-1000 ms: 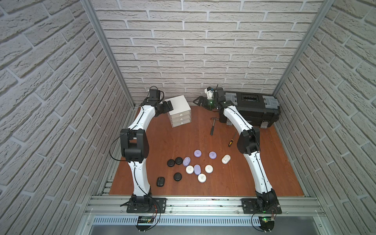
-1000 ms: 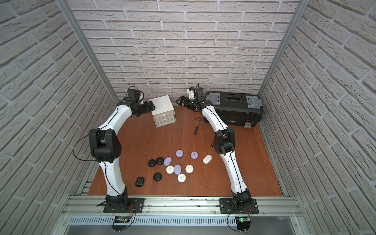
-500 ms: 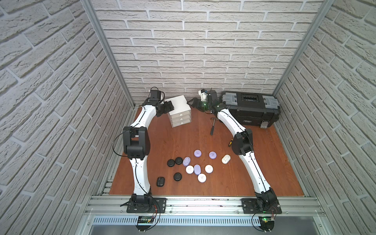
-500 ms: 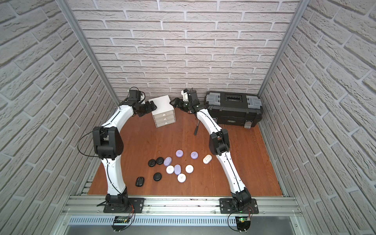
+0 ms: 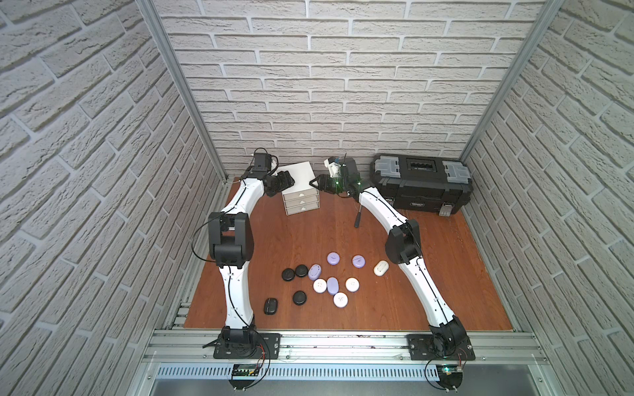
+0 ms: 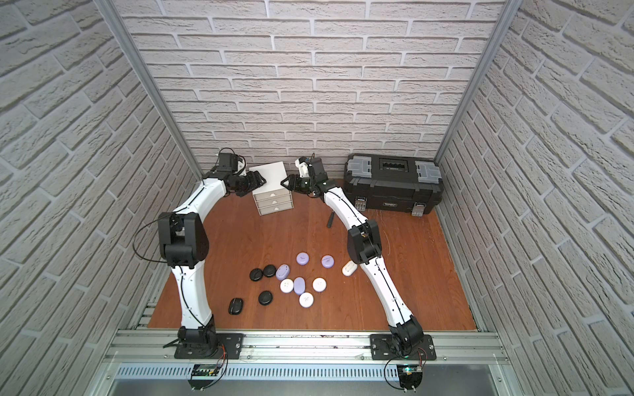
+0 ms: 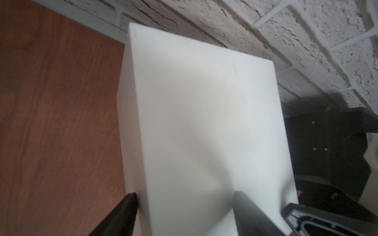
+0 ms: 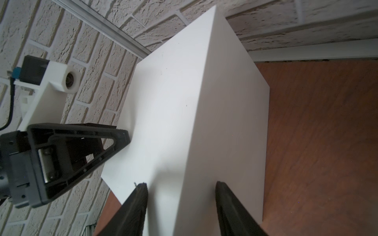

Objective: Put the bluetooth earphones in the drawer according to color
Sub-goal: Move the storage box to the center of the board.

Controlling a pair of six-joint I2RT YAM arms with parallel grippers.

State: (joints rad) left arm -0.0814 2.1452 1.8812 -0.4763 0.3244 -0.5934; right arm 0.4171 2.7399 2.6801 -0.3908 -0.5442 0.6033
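In both top views the bluetooth earphones (image 5: pixel 332 285) lie loose near the front of the wooden surface (image 5: pixel 411 291): smooth, glossy pebbles, round and oval, in black, lavender and white, none sorted yet; farther back stands the drawer (image 5: pixel 301 173), a matte white cube with three clear fronts, all shut; along the back wall sits the ribbed black toolbox (image 5: pixel 420 185); the left tool (image 7: pixel 183 196) and the right tool (image 8: pixel 180 183) each straddle an upper edge of the drawer from opposite sides, jaws partly apart, though I cannot tell whether they press the panels; the step looks like seizing the cabinet; next comes an even squeeze on slick, flat walls, then a level drag toward the earphones.
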